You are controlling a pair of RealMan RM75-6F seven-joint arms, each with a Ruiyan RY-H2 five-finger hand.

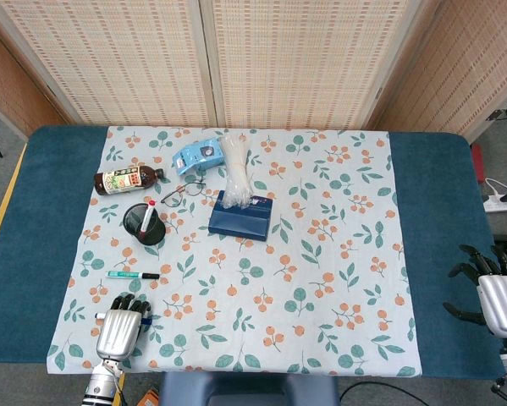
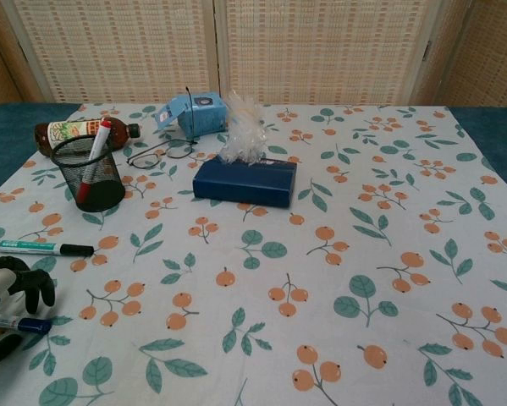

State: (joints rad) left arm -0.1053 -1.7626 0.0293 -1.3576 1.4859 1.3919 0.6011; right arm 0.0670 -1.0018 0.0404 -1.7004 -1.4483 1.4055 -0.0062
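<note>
- Left hand (image 2: pixel 1 292) at near left edge of surface (image 1: pixel 33 254), fingers curled down over a blue-capped marker (image 2: pixel 20 324). Marker lies flat on the floral cloth (image 1: pixel 321 254) under the palm, cap end poking out to the right. Can't tell if fingers actually grip it or just rest on it.
- 2nd marker, green w/ black cap (image 2: pixel 46 248), lies flat just beyond the hand, not touching it.
- Right hand (image 1: pixel 494 296) off the cloth, at near right edge of surface, fingers spread wide, holding nothing.
- Mesh pen cup (image 2: pixel 88 173) on far left, upright, a red-capped marker (image 2: pixel 94 152) leaning inside it.
- Bottle (image 2: pixel 79 129) on its side behind the cup.
- Glasses (image 2: pixel 156 155) btwn cup and dark blue box (image 2: pixel 245 180); a clear plastic bundle lies against the back of the box.
- Light blue carton (image 2: pixel 194 112) on its side at far end, near the glasses.
</note>
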